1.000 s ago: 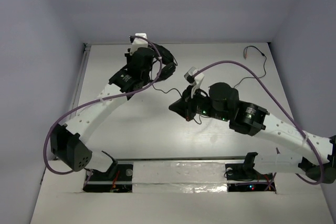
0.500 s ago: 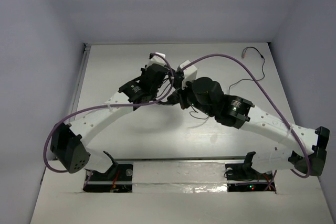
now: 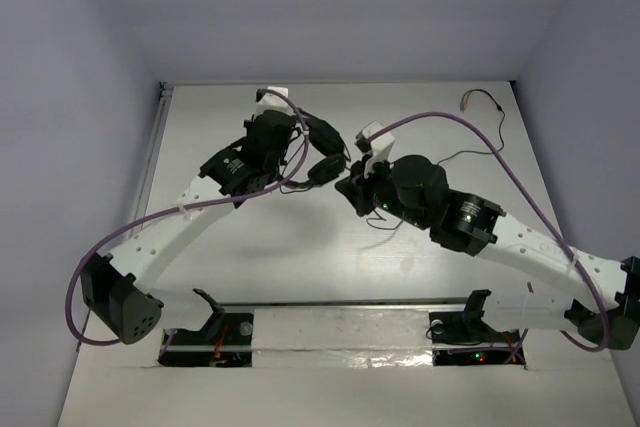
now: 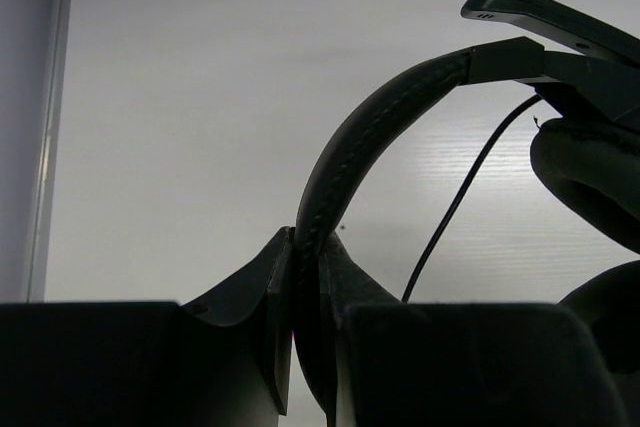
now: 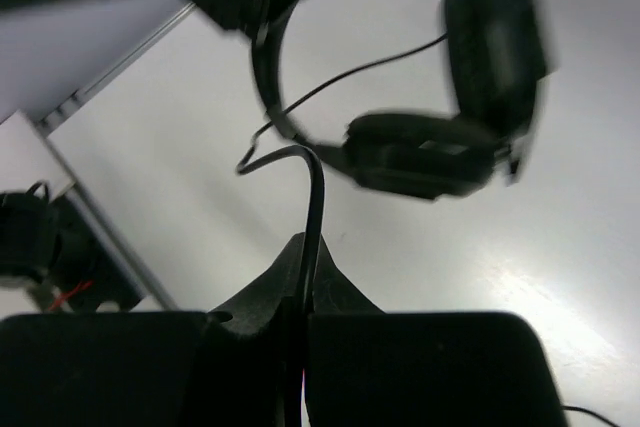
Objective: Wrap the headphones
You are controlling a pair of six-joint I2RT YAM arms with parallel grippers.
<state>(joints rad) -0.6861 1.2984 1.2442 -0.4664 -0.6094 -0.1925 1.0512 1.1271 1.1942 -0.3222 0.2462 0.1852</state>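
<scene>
The black headphones (image 3: 325, 152) hang above the table's back middle, their two earcups side by side. My left gripper (image 3: 296, 147) is shut on the thin headband (image 4: 345, 152), which stands clamped between its fingers (image 4: 275, 287); both earcups show at the right. My right gripper (image 3: 348, 190) sits just right of the earcups and is shut on the thin dark cable (image 5: 315, 197), which loops up from its jaws toward the headphones (image 5: 430, 152). The rest of the cable (image 3: 503, 122) trails to the back right and ends in the reddish plug (image 3: 467, 100).
The white table (image 3: 250, 247) is walled by pale panels at left, back and right. Thick purple robot cables (image 3: 480, 132) arc over both arms. A metal rail (image 3: 350, 312) and the arm bases run along the near edge.
Half a second ago both grippers were close together at the middle. Now the left gripper has swung back left with the headphones and the right gripper has drawn slightly right with the cable.
</scene>
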